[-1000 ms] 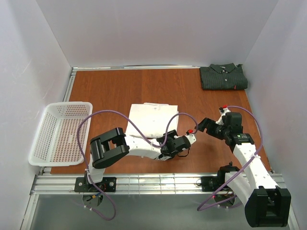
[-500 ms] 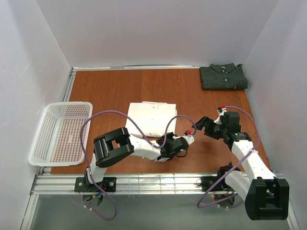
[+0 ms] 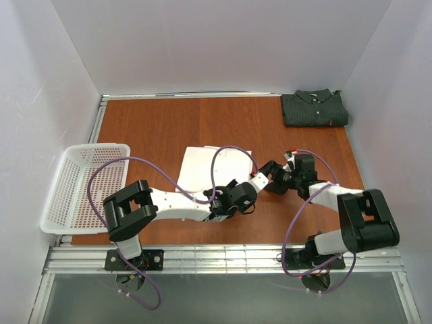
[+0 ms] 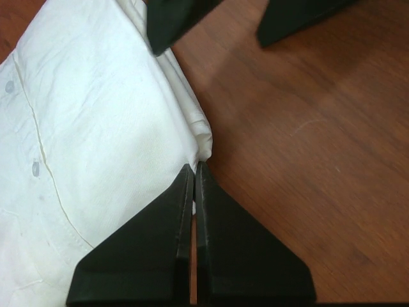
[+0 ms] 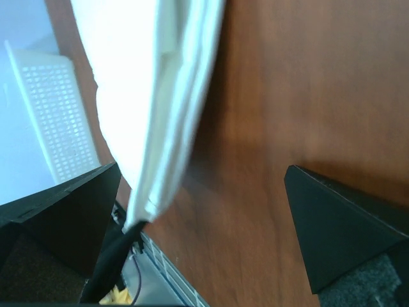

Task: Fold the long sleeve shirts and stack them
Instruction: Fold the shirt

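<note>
A plain white long sleeve shirt (image 3: 210,166) lies folded mid-table; it fills the left of the left wrist view (image 4: 96,128) and hangs at the top of the right wrist view (image 5: 153,96). My left gripper (image 3: 260,177) (image 4: 195,166) is shut on the shirt's near right corner. My right gripper (image 3: 273,180) (image 5: 204,224) is open just right of that corner, the shirt's right edge between its fingers (image 4: 172,19). The dark grey-green shirt (image 3: 314,108) lies folded in the back right corner.
A white mesh basket (image 3: 84,185) (image 5: 51,115) stands at the table's left edge. White walls close in the table on three sides. An aluminium rail (image 3: 216,256) runs along the near edge.
My left gripper has shut on the white shirt's corner and shifted back and left. My right arm has swung left to meet it, still open.
</note>
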Tool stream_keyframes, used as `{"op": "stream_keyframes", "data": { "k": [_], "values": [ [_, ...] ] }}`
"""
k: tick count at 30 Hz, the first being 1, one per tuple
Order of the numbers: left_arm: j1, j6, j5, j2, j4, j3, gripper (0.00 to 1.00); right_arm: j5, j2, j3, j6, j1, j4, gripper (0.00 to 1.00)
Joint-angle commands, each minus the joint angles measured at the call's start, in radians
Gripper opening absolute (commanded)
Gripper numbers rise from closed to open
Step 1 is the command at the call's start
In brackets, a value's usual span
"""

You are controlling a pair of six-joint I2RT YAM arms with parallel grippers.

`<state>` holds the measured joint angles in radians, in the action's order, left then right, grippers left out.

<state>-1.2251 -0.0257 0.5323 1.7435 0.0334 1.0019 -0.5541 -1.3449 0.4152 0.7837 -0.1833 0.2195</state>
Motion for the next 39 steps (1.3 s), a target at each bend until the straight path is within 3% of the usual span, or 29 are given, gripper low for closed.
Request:
{"op": "stream_keyframes", "data": {
  "k": [1,6,10,17,22,25,27,30,35,36,39],
  "values": [
    [-0.001,-0.085,-0.048,-0.064,0.022,-0.019,0.00,-0.026,-0.123,0.042,0.115,-0.067,0.203,0.99],
    [-0.001,-0.131,-0.083,-0.075,0.028,-0.028,0.00,-0.020,-0.299,0.094,0.218,-0.159,0.369,0.99],
    [-0.001,-0.163,-0.098,-0.076,0.026,-0.023,0.00,-0.014,-0.381,0.145,0.259,-0.218,0.405,0.98],
    [-0.001,-0.209,-0.141,-0.070,0.011,0.001,0.00,-0.015,-0.465,0.171,0.267,-0.266,0.435,0.85],
    [0.001,-0.233,-0.172,-0.053,0.002,0.026,0.00,-0.018,-0.468,0.165,0.235,-0.269,0.439,0.65],
    [-0.001,-0.244,-0.178,-0.050,-0.006,0.038,0.02,-0.027,-0.459,0.166,0.209,-0.269,0.440,0.39],
    [0.001,-0.261,-0.154,-0.062,-0.006,0.041,0.06,-0.044,-0.459,0.169,0.195,-0.268,0.437,0.17],
    [0.007,-0.289,-0.115,-0.100,0.003,0.038,0.17,-0.066,-0.448,0.171,0.167,-0.260,0.431,0.02],
    [0.055,-0.359,-0.091,-0.186,0.109,0.053,0.45,-0.133,-0.409,0.186,0.060,-0.200,0.351,0.01],
    [0.094,-0.388,-0.098,-0.206,0.128,0.053,0.55,-0.135,-0.398,0.210,0.027,-0.191,0.306,0.01],
    [0.199,-0.422,-0.163,-0.300,0.187,0.031,0.68,-0.132,-0.356,0.285,-0.131,-0.156,0.083,0.01]
  ]
}}
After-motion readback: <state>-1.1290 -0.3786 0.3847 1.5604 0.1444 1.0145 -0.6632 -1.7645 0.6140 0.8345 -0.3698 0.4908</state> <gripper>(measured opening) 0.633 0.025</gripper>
